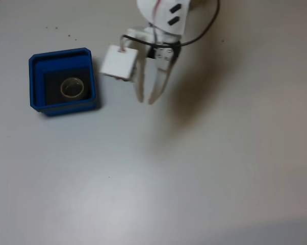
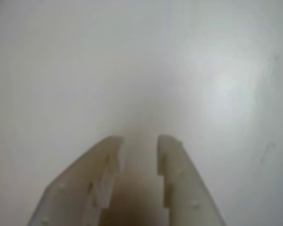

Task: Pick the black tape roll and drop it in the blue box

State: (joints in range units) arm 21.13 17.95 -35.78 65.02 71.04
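Observation:
The black tape roll [image 1: 72,88] lies flat on the dark floor of the blue box [image 1: 37,81], which sits at the left of the fixed view; its pale inner core faces up. My white gripper [image 1: 146,100] hangs over bare table to the right of the box, well apart from it, fingers pointing toward the bottom of the view. In the wrist view the gripper [image 2: 140,141] shows two pale fingers with a narrow gap and nothing between them, only white table beyond.
The white table [image 1: 194,168] spreads out below and to the right of the arm. A black cable [image 1: 204,28] loops across the front of the arm near the top. A few small dark specks [image 1: 69,35] lie above the box.

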